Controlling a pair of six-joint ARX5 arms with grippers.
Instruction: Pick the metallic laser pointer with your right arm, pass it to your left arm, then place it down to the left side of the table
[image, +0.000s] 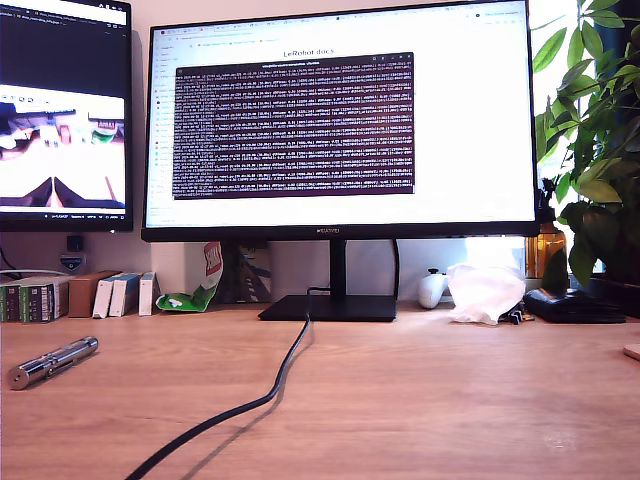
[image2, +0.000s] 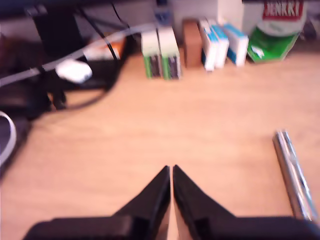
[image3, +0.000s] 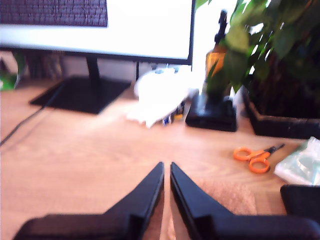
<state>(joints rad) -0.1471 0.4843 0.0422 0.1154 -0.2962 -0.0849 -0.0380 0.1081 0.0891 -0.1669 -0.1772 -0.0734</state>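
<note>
First wrist view: my first tool (image2: 171, 169) closed, empty, beside laser pointer (image2: 295, 174).

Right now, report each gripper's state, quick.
My first gripper: shut, empty; the shiny silver metal laser pointer lies apart.
My second gripper: shut, empty.

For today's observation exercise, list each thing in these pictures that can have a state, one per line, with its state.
Shiny silver metal laser pointer: lying flat on the light-brown wooden table, ungripped.
My first gripper: shut, empty, apart from the pointer.
My second gripper: shut, empty.
Large black-framed monitor: on, showing a terminal window.
Orange-handled scissors: lying flat, closed.
Thick black cable: slack across the table.
</note>
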